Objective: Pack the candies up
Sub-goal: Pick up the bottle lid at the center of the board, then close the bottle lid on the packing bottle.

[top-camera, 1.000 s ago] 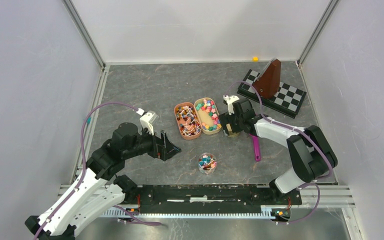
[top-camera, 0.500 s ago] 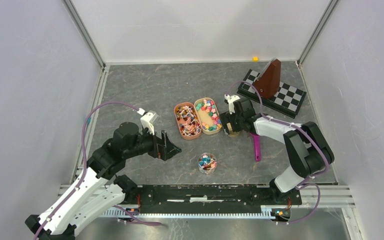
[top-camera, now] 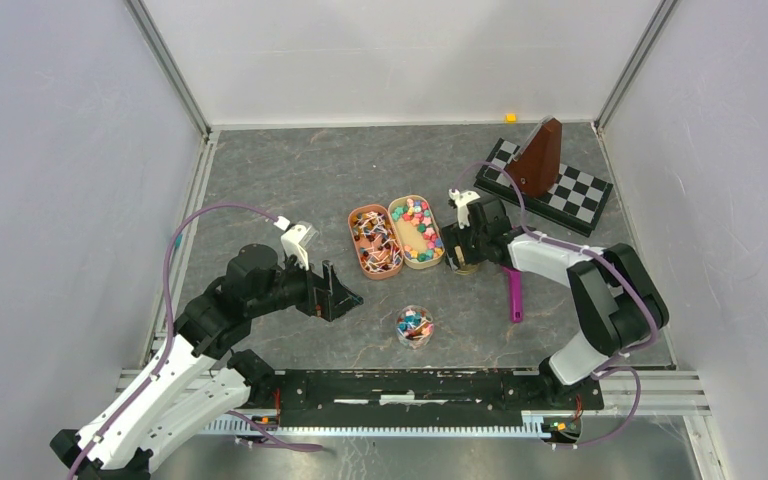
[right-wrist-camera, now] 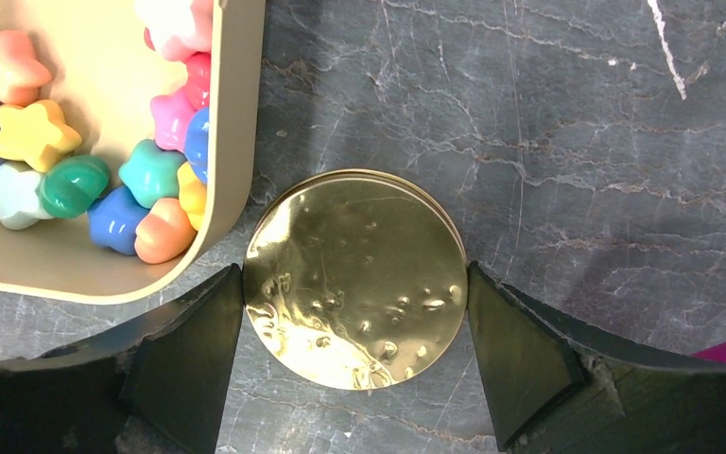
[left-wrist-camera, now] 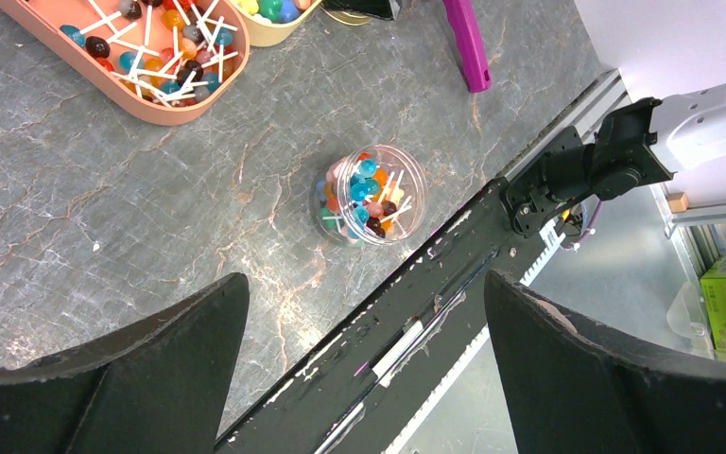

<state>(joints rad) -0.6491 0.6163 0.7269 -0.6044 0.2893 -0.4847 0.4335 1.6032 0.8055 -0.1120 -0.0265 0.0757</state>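
At the near edge a black rail (top-camera: pixel 410 388) runs across the counter (top-camera: pixel 290 190) between the two arm bases. Just beyond it stands one clear jar (top-camera: pixel 415 325), open on top and full of lollipops with white sticks. It stands apart from everything else, with bare counter on all sides.

The left claw (top-camera: pixel 345 293) hangs over the counter to the left of the jar, its fingers (left-wrist-camera: pixel 151 369) spread wide and holding nothing. Its wrist view looks down at the jar between them.

Further on lies one purple tool (top-camera: pixel 512 293), and beside its far end is one gold lid (right-wrist-camera: pixel 357 284), flat on the counter. The right claw (top-camera: pixel 465 262) is set around this lid, with one finger (right-wrist-camera: pixel 189 359) against each side of it.

The lid is just beside the rim of the beige oval tray (top-camera: pixel 403 240) — I cannot tell if they touch. The star candies (right-wrist-camera: pixel 57 180) lie in this tray, and about a dozen show in the right wrist view. A second oval tray (top-camera: pixel 358 262), orange-brown, lies against its left side and holds more lollipops.

Far right there is one chessboard (top-camera: pixel 570 200) with one brown metronome (top-camera: pixel 538 158) on it. To the left of the trays, and beyond them up to the far wall, the counter is bare.
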